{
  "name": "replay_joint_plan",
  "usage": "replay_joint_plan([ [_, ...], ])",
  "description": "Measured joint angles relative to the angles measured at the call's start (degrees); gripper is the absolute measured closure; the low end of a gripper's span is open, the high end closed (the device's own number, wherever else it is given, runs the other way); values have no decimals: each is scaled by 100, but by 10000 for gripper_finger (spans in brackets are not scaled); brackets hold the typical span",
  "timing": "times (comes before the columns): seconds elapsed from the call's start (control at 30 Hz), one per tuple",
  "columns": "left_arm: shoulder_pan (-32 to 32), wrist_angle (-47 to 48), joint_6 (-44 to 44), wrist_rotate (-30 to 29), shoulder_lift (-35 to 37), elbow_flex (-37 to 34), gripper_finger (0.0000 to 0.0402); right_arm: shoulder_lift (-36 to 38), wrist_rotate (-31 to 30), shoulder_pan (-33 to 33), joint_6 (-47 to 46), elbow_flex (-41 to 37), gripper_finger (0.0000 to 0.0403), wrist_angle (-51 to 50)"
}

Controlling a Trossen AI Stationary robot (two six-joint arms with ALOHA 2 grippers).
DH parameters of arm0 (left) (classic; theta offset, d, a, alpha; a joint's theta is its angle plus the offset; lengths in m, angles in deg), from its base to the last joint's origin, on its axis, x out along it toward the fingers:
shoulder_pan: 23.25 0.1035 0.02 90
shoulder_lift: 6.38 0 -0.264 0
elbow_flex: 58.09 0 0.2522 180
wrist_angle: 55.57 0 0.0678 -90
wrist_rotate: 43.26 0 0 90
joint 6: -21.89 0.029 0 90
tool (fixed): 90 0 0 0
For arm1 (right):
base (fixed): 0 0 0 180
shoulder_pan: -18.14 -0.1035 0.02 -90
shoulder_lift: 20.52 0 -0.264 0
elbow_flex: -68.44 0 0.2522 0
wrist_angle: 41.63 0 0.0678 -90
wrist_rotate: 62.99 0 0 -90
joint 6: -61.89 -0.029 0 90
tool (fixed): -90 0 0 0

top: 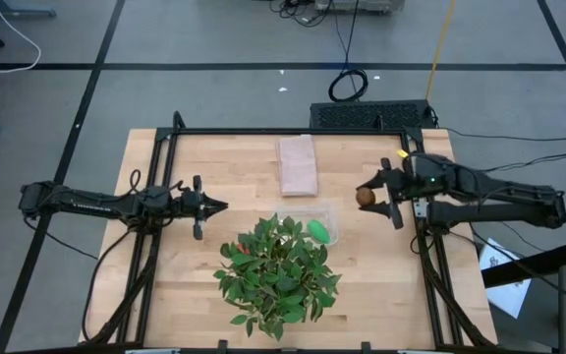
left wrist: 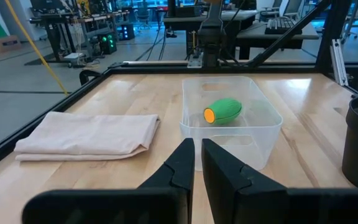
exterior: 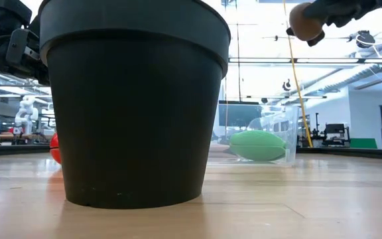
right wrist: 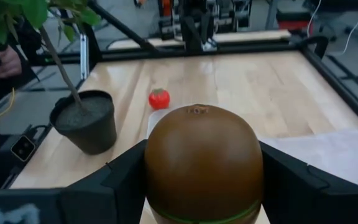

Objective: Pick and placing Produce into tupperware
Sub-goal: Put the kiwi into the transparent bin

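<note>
A brown kiwi-like ball (right wrist: pixel 202 158) is held in my right gripper (top: pixel 376 195), high over the table's right part (exterior: pixel 305 23). The clear tupperware (left wrist: pixel 232 127) stands mid-table with a green oval (left wrist: pixel 222 110) lying on its floor (top: pixel 318 231). A small red round piece (right wrist: pixel 159 98) rests on the wood beside the plant pot (exterior: pixel 55 147). My left gripper (left wrist: pixel 197 168) hovers shut at the table's left (top: pixel 214 206), pointing toward the tupperware and touching nothing. My right gripper pinches the kiwi ball by two opposite sides (right wrist: pixel 153 168) between its two fingers (right wrist: pixel 114 183). The fingers reach in nearly level from the table's right side. The ball is lifted well clear of the table, right of the tupperware.
A leafy plant (top: pixel 278 270) in a dark pot (exterior: pixel 134 99) stands near the table's front middle, next to the tupperware. A folded pinkish cloth (top: pixel 298 164) lies flat at the far middle. A black frame rail (top: pixel 293 132) runs round the table.
</note>
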Motion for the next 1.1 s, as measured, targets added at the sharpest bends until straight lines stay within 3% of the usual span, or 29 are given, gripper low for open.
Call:
replay_joint_plan([
  [0.57,0,7,2,-2,0,0,371,1254,3,0,-357,-1553,166,1402],
  [1.1,0,22,15,-7,0,0,371,1830,158,0,-741,-2557,166,2476],
])
